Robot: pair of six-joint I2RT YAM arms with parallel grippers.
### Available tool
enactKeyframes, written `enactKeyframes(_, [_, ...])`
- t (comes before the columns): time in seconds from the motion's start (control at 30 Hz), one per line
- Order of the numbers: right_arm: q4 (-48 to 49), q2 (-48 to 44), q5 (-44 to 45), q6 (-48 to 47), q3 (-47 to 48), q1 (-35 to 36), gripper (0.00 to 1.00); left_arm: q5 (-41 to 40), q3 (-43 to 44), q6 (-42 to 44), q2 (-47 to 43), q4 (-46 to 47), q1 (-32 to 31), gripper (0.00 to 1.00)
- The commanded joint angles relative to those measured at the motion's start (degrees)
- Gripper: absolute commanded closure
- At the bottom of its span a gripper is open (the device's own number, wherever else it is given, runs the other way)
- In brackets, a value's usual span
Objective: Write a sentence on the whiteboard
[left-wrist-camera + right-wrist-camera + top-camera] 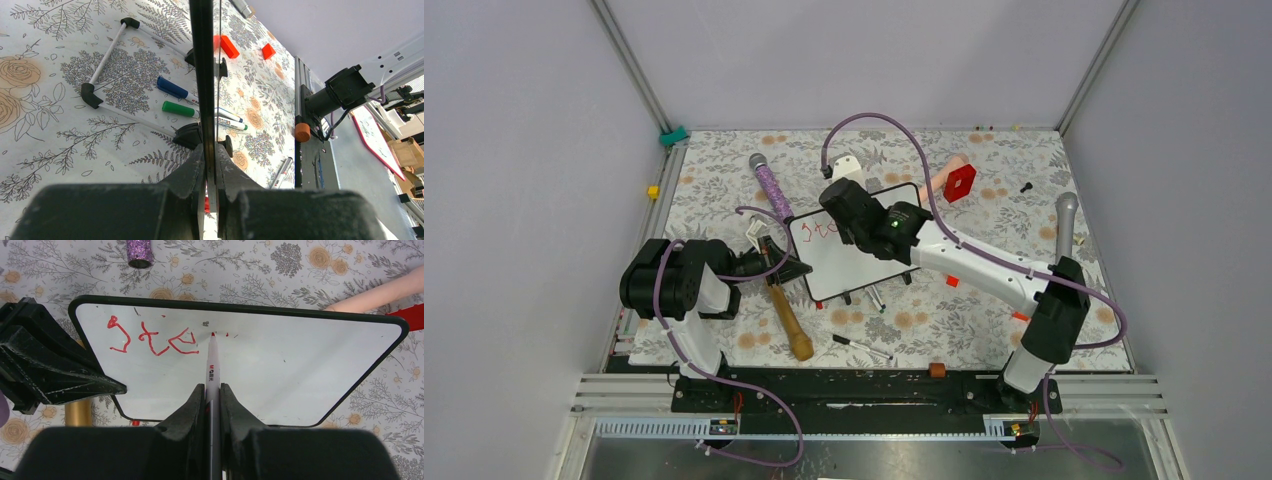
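The whiteboard (300, 370) is near the middle of the table (984, 310), a little toward its left edge. The left gripper (210, 152) is closed on the left edge of the board, with the frame pressed between its two fingers. The right gripper (213, 390) is closed on a marker (212, 362), and the red tip is at the board surface near the far edge. The sentence (150, 340) is only begun: three red letters stand in the far left corner of the board. A blue marker (172, 89) and a green marker (180, 109) lie on the table, partly under the board.
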Motion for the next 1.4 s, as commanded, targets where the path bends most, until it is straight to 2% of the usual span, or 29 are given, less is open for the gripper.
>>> enactKeyframes(0.0, [0.80, 0.36, -0.87, -0.62, 3.08, -0.69, 1.00, 4.06, -0.16, 4.20, 0.74, 0.74, -0.99, 1.00])
enactKeyframes(1.37, [-2.48, -1.42, -6.34, 3.31, -4.44, -1.05, 1.00, 3.90, -0.29, 4.25, 0.82, 0.72, -0.99, 1.00])
